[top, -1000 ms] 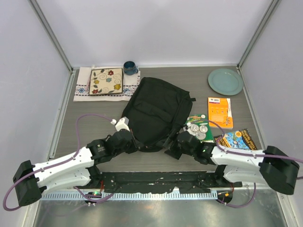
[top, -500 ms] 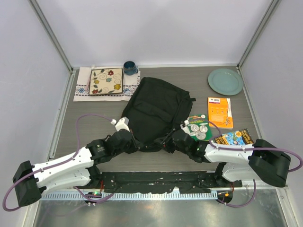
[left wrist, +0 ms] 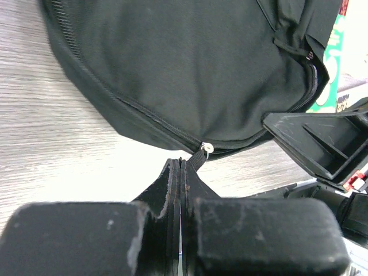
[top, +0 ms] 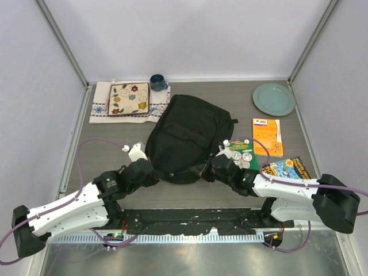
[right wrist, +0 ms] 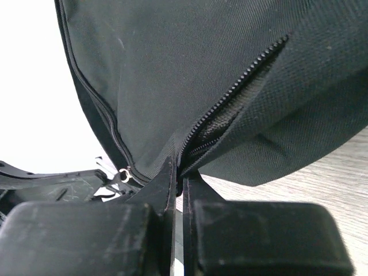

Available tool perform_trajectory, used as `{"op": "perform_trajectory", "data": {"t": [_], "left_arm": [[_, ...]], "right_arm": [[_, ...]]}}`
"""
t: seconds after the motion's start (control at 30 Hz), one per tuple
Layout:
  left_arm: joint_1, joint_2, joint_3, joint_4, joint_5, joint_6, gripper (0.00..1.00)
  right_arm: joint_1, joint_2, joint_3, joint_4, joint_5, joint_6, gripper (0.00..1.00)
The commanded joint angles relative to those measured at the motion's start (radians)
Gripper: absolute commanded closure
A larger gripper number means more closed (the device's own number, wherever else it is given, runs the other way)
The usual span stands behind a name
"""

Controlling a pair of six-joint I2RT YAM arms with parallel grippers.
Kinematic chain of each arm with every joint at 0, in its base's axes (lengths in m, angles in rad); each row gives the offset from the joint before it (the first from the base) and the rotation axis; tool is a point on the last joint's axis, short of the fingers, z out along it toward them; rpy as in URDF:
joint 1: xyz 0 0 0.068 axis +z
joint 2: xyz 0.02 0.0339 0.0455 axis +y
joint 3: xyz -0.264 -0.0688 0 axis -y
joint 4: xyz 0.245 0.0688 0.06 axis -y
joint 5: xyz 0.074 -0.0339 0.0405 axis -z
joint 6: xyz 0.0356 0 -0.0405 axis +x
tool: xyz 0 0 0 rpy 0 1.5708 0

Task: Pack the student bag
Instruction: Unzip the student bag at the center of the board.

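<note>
The student bag [top: 187, 135] lies flat in the middle of the grey wood-grain surface [top: 241, 103], its rounded near edge lying between the two tools. At the near-left rim of the bag, the left tool [left wrist: 180, 168] has its fingers pressed together on the black zip pull [left wrist: 195, 160], which hangs from a small silver slider [left wrist: 206, 148] on the outer zip. At the near-right rim, the right tool [right wrist: 179, 171] is pinched shut on the bag's fabric edge, right at a stretch of the same zip [right wrist: 241, 80] whose teeth gape partly open. The two tools sit near each other but apart, and each shows at the side of the other's wrist view. At the far left of the surface lies a patterned cloth [top: 99, 109] with a square floral mat [top: 129, 99] on top, and a dark blue mug [top: 158, 82] stands just beyond the mat's far right corner. A pale green plate [top: 273, 99] sits at the far right. An orange book [top: 267, 137] lies right of the bag. A green card pack [top: 241, 154] bearing round silvery discs lies just beside the bag's right edge. A colourful booklet [top: 286, 168] lies at the near right, partly covered by the right arm.
</note>
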Motion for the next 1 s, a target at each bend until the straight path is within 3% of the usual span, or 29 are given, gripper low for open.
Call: {"op": "perform_trajectory", "data": {"t": [0.0, 0.43, 0.57, 0.73, 0.77, 0.8, 0.83, 0.87, 0.9, 0.97], "left_arm": [[-0.003, -0.064, 0.056, -0.215, -0.132, 0.025, 1.0], [-0.004, -0.107, 0.089, -0.334, -0.208, 0.028, 1.0], [-0.002, -0.11, 0.086, -0.303, -0.182, 0.048, 1.0], [-0.004, -0.072, 0.054, -0.155, -0.085, 0.076, 1.0], [-0.004, -0.062, 0.053, -0.124, -0.07, 0.078, 0.91], [-0.004, -0.051, 0.052, -0.06, -0.048, 0.079, 0.62], [-0.004, -0.024, 0.055, -0.024, -0.013, 0.09, 0.52], [-0.004, -0.01, 0.067, 0.01, 0.004, 0.097, 0.49], [-0.004, 0.007, 0.078, 0.055, 0.016, 0.105, 0.36], [-0.004, 0.053, 0.119, 0.086, 0.029, 0.125, 0.19]], "right_arm": [[-0.021, -0.037, 0.051, -0.124, 0.107, -0.187, 1.0], [-0.057, -0.091, 0.048, -0.299, 0.187, -0.423, 1.0], [-0.086, -0.128, 0.07, -0.376, 0.247, -0.471, 1.0], [-0.15, -0.133, 0.109, -0.376, 0.216, -0.534, 1.0], [-0.15, -0.129, 0.126, -0.374, 0.199, -0.539, 1.0], [-0.15, -0.119, 0.131, -0.371, 0.185, -0.537, 1.0], [-0.15, -0.111, 0.131, -0.358, 0.169, -0.533, 1.0], [-0.15, -0.106, 0.125, -0.347, 0.137, -0.522, 1.0], [-0.15, -0.102, 0.119, -0.338, 0.124, -0.514, 1.0], [-0.147, -0.1, 0.096, -0.309, 0.103, -0.502, 1.0]]}}
